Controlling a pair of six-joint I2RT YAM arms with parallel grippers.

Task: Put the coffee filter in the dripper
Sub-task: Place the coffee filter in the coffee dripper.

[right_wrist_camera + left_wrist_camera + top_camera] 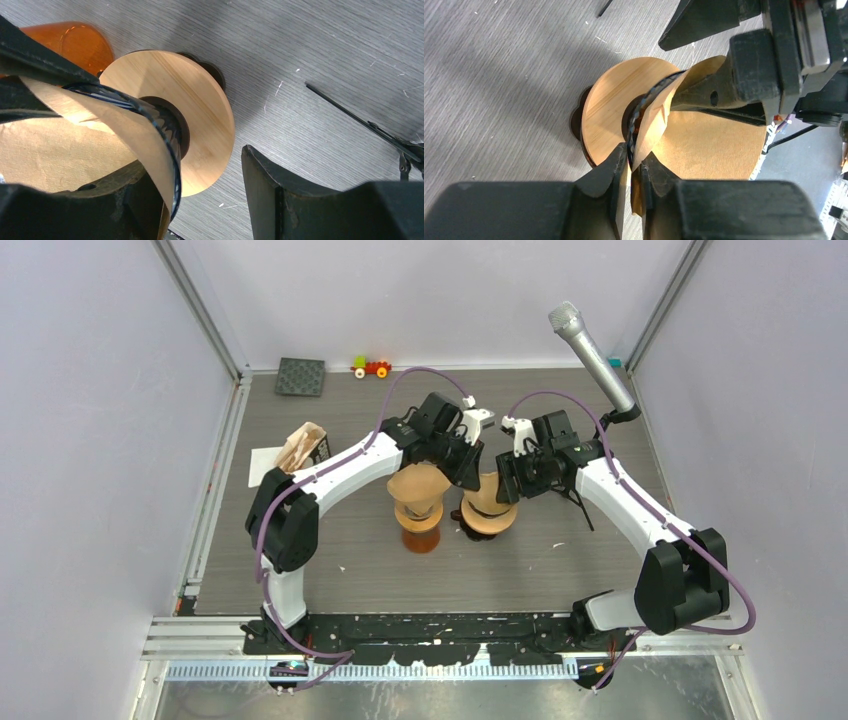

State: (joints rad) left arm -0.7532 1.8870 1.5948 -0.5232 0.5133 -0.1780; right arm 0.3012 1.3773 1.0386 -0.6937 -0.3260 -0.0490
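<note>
Seating filter point(704, 145) in dripper point(611, 107), centre frame; partly in, not yet flush. L gripper point(634, 172) pinches filter edge. R gripper point(195, 160) jaws apart, one finger inside filter. Next, likely: press down, then release.

Enclosed work cell, seen from above. A grey wood-grain table point(600, 560) is bounded by pale lavender panels: back wall point(430, 300), left wall point(90, 440), right wall point(760, 420). Aluminium posts point(200, 310) rise at the two far corners. A slotted rail point(430, 670) runs along the near edge, with a metal sheet point(450, 702) below it. By the back wall lie a black mat point(301, 376) and a small toy point(371, 367); a microphone point(592, 355) leans in at far right. Lighting is even, shadows soft.
</note>
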